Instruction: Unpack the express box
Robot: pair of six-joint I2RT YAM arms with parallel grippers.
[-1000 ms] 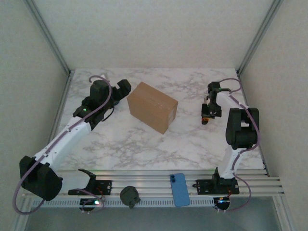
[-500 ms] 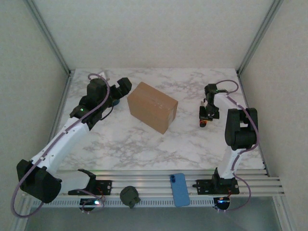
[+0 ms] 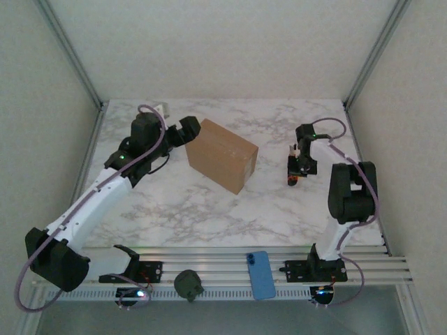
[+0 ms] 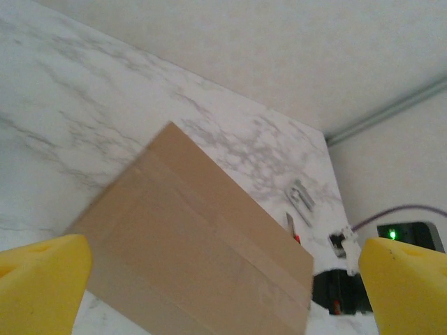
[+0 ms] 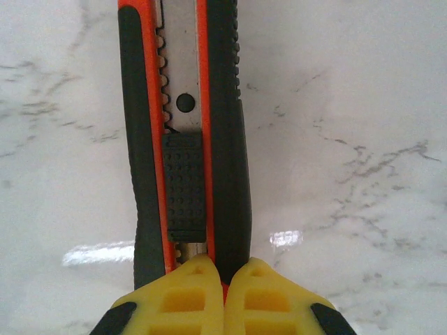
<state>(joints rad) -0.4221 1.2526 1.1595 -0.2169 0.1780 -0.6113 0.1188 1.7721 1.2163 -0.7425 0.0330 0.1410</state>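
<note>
Cutting not yet begun: right gripper (image 3: 295, 172) pinches the utility knife (image 5: 185, 139) (centre right), left gripper (image 3: 185, 130) gapes beside the express box (image 3: 221, 155); next, slit its tape (image 4: 209, 237).

Soft even light, faint shadows; glare patches on marble table (image 5: 349, 139); express box (image 4: 202, 258) blurred.

I find nothing to read here. The express box (image 3: 221, 155) bears no word, number or brand (its brown sides and its tape are plain), and the orange and black utility knife (image 5: 183, 188) seen from my right wrist carries no lettering that I can make out.
</note>
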